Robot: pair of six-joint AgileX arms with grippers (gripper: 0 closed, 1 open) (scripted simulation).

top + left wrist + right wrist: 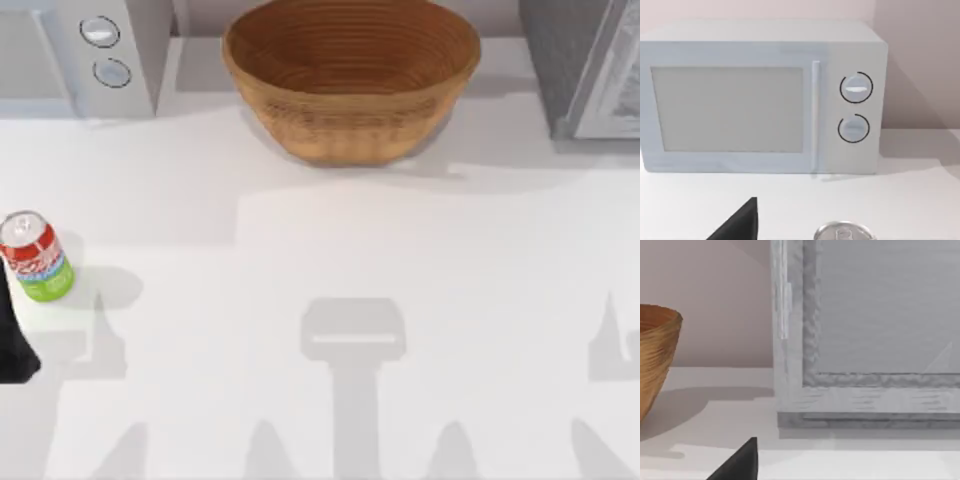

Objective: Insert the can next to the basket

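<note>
We find the basket (350,75) at the far middle of the table (350,250). It is a large round wicker bowl, light brown, with ribbed rings running round its inside, and nothing lies in it. In the right wrist view its wall (655,360) stands beside a grey framed cabinet (865,340), apart from it.

The can (36,257) stands upright near the table's left edge, well apart from the basket. It has a silver top with a pull tab, a red upper band with white lettering, a thin blue stripe and a lime-green bottom; it is far smaller than the basket. In the left wrist view its silver top (844,232) sits just ahead of our left arm's jaws, with the white microwave (760,97) beyond it at the back.

A dark part of our left arm (14,340) is just beside the can at the table's left edge. One dark finger (737,222) shows in the left wrist view, and one finger (737,462) in the right wrist view. We cannot tell whether either arm's jaws are open or closed; neither holds the can
</note>
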